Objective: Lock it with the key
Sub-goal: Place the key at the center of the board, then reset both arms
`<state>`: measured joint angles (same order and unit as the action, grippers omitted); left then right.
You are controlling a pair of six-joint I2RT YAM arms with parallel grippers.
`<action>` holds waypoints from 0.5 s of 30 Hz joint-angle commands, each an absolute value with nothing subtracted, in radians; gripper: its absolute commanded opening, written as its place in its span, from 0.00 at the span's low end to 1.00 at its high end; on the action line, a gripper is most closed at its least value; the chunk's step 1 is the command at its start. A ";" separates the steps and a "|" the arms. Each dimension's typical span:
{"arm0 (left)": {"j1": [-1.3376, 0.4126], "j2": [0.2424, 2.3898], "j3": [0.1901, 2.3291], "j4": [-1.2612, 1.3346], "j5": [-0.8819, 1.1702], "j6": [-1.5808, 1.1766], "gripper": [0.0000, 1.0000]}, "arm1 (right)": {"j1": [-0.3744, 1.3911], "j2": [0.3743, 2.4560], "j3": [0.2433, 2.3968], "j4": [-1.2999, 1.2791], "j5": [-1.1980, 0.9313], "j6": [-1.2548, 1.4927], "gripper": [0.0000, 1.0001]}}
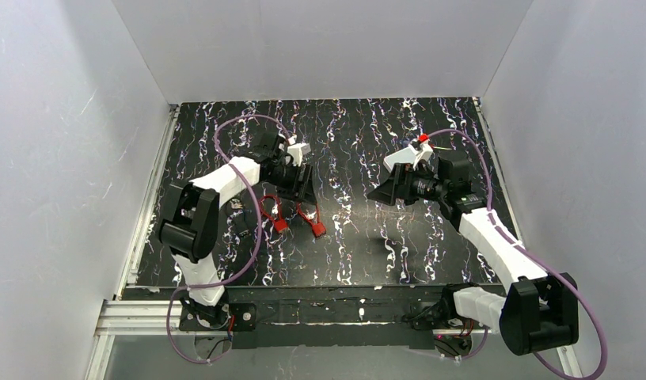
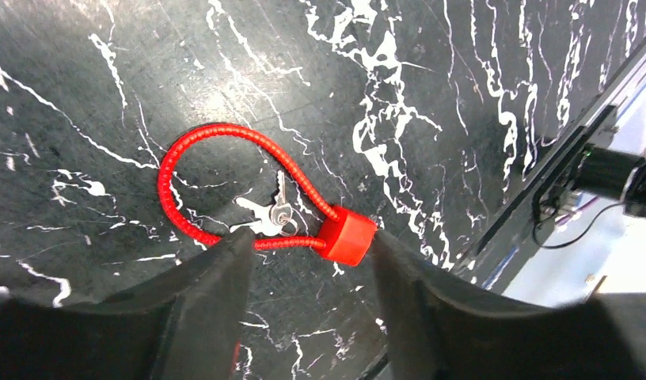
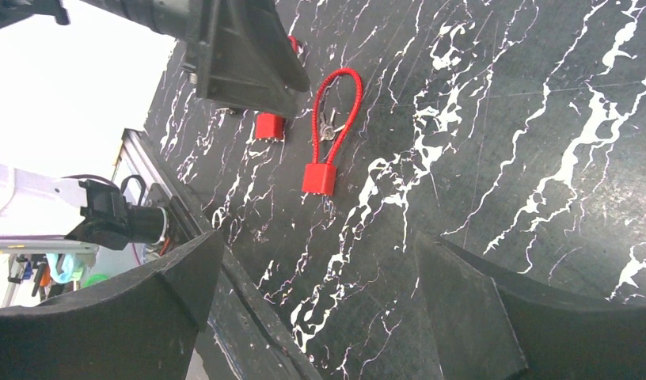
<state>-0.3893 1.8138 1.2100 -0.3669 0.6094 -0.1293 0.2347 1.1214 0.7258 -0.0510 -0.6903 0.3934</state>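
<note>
Left fingers (image 2: 201, 301) hover half open over red cable lock (image 2: 347, 237).

Black marble-patterned tabletop with white veins (image 1: 431, 253), plain white panel walls (image 1: 320, 47) on three sides, silver aluminium rail (image 1: 134, 317) at near edge, even light.

A black, white-veined tabletop (image 1: 383, 253) lies enclosed by plain white walls (image 1: 328, 47).

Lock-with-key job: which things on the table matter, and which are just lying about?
Job:
- red cable lock
- keys, lying inside its loop

Lying about (probably):
- second red lock, partly hidden, no keys visible by it
</note>
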 commanded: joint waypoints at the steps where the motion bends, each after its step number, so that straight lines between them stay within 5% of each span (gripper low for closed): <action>1: -0.387 1.672 1.281 -0.508 0.622 -0.077 0.77 | 0.215 1.142 0.806 -0.061 -0.710 0.362 0.98; 3: -0.380 1.615 1.322 -0.581 0.628 -0.061 0.98 | 0.209 1.158 0.841 -0.102 -0.704 0.327 0.98; 15: -0.085 1.407 1.511 -0.986 0.617 0.044 0.98 | 0.084 1.243 1.068 -0.504 -0.590 -0.064 0.98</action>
